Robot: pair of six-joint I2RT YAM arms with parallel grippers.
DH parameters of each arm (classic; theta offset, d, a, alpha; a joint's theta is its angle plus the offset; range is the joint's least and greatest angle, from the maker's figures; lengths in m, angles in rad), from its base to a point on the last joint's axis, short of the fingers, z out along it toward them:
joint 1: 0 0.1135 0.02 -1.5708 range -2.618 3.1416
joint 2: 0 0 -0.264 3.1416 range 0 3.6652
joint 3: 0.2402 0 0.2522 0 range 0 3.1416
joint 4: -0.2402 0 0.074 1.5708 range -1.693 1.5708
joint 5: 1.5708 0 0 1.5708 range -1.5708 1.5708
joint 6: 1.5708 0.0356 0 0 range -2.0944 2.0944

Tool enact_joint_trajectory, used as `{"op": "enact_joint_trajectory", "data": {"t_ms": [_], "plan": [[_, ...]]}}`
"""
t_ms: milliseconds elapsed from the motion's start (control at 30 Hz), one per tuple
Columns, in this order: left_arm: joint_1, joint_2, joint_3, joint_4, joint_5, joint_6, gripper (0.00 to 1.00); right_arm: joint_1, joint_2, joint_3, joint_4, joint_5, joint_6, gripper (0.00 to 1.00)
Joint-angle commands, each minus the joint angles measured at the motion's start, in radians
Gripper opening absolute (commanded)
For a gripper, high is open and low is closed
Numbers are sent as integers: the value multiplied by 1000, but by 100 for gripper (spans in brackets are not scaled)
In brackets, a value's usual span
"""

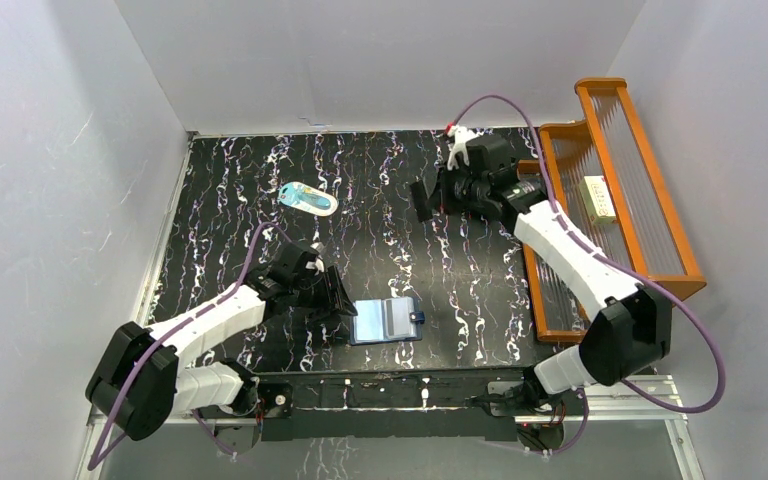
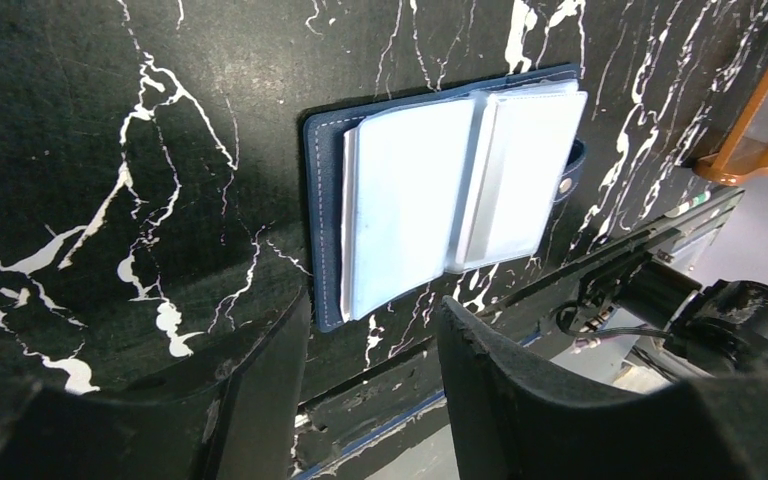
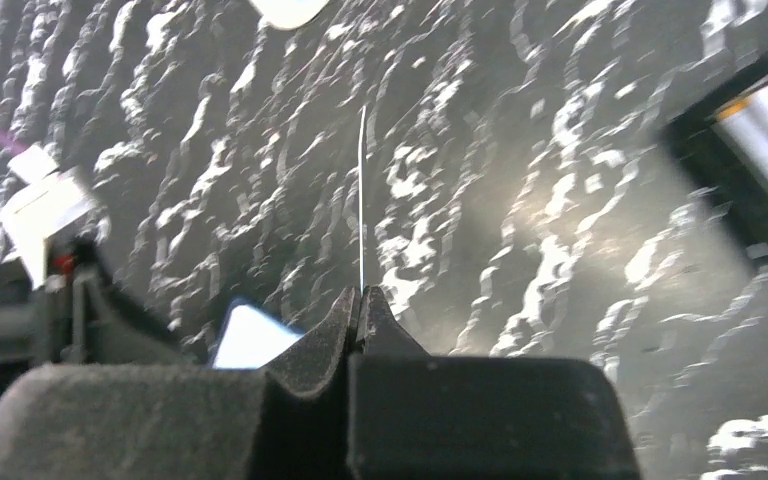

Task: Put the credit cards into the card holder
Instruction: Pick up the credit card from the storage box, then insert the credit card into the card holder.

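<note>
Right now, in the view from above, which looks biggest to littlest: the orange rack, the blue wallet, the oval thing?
1. the orange rack, by far
2. the card holder, lying open
3. the pale-blue oval item, somewhat smaller, though it lies farther back

The work surface is a black table (image 1: 460, 270) with white marble-like veining, enclosed by a plain pale back wall (image 1: 380, 60), left wall (image 1: 50, 200) and right wall (image 1: 750, 140). An orange wooden rack (image 1: 600, 86) with clear slats lies along the table's right side. Lighting is even and diffuse.
</note>
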State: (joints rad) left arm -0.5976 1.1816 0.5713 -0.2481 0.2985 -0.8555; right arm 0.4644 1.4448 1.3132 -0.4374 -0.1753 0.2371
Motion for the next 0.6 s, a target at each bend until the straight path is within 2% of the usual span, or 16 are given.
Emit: {"op": "enact_joint_trajectory", "data": {"t_ms": [0, 133, 300, 567], "plan": [[13, -27, 1, 5, 71, 3, 48, 51, -56, -101, 91, -161, 219, 0], [15, -20, 5, -19, 55, 23, 50, 96, -118, -242, 198, -228, 376, 0], [16, -8, -18, -1, 32, 26, 52, 149, -201, -441, 352, -237, 575, 0], [15, 43, -38, 58, 23, 48, 52, 234, -221, -613, 461, -178, 640, 0]]}}
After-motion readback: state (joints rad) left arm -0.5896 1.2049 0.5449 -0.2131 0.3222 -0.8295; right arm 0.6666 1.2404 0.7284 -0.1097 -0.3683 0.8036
